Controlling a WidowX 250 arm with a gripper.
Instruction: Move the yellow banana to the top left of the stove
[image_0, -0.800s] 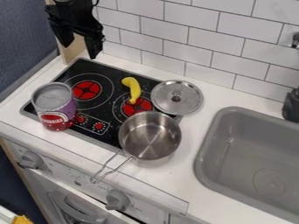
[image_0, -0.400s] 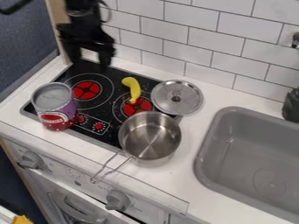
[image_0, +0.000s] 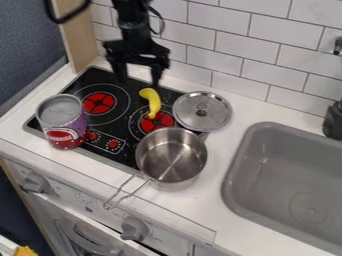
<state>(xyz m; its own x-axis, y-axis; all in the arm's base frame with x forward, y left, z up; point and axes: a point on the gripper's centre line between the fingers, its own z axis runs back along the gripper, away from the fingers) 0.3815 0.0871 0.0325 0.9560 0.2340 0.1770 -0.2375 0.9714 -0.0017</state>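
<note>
Lying just below parted fingers (image_0: 157, 75): banana (image_0: 153, 101)

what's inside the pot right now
Nothing shows inside the pot; its bare metal bottom is visible. The lid lies beside it. What is under the pot is covered.

Bright, even light here, spread right across the white surface (image_0: 214, 215) and the tiled wall (image_0: 234, 32)! Pale streaks gleam inside the metal pot (image_0: 172, 157), a soft sheen sits on the lid (image_0: 215, 117), gentle shading fills the sink (image_0: 287, 175), and the blue wall (image_0: 27, 55) looks much darker.
</note>
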